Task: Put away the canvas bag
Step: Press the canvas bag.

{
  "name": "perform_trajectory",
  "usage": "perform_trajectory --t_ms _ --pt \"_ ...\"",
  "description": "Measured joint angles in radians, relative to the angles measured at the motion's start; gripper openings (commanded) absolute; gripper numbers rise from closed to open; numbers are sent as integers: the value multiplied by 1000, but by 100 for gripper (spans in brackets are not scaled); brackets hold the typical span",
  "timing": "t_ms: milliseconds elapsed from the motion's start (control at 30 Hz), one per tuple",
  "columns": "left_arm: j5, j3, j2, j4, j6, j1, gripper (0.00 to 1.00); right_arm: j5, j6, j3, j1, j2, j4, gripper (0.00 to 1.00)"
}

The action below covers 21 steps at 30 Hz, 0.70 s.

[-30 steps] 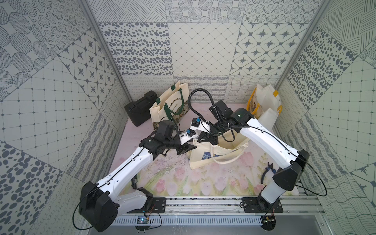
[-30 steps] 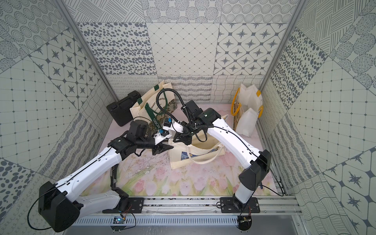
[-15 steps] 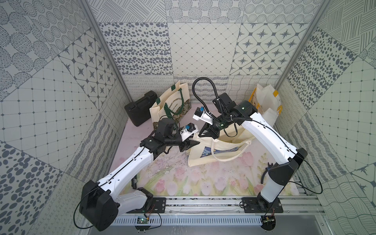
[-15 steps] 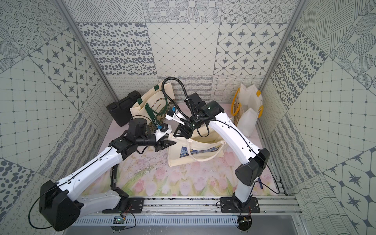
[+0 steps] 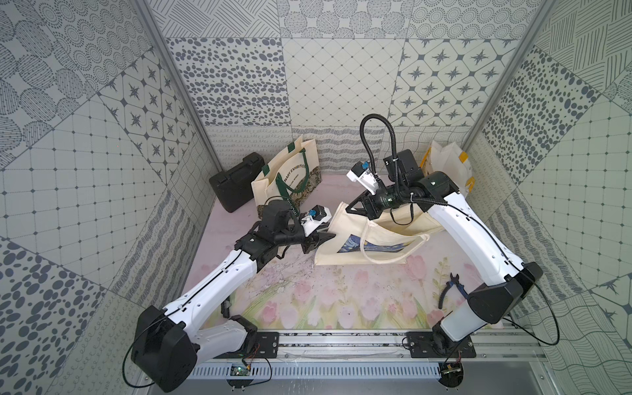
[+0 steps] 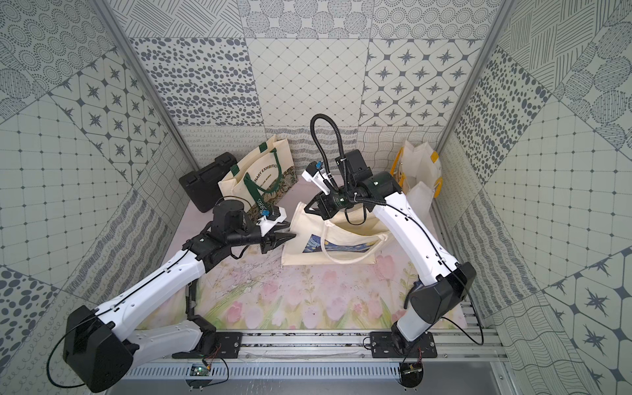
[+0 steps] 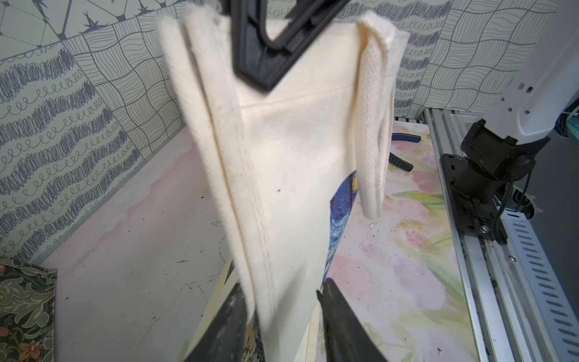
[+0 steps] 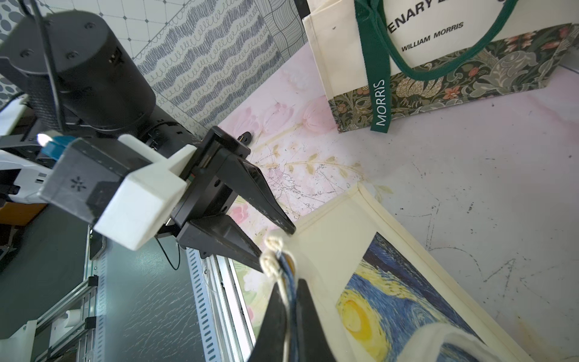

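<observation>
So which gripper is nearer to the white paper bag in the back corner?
Right. The right gripper holds a raised corner of the canvas bag, apart from the paper bag. The left gripper is farther, open around the canvas bag's side edge.

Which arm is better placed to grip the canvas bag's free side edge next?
Likely left: the left tool, open, straddles the canvas bag at its side edge; the right tool is shut on its top edge.

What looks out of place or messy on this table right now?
The canvas bag hangs lopsided: the right gripper pinches one top corner while the rest sags toward the mat. Blue-handled pliers lie loose by the right arm's base. The mat is also scuffed with dark marks.
</observation>
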Motion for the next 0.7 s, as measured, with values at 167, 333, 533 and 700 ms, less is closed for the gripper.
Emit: perform_trajectory --t_ms 167,333,533,700 --pt "0 -1 5 13 -8 1 42 -61 33 -22 -7 -1 29 0" --pt "-1 0 16 27 -27 1 0 -126 65 -22 -12 -1 55 0" --pt "7 7 31 44 -30 1 10 -161 82 -22 -42 -2 56 0" --pt "10 -12 29 63 -41 -1 44 -171 82 7 -87 -2 51 0"
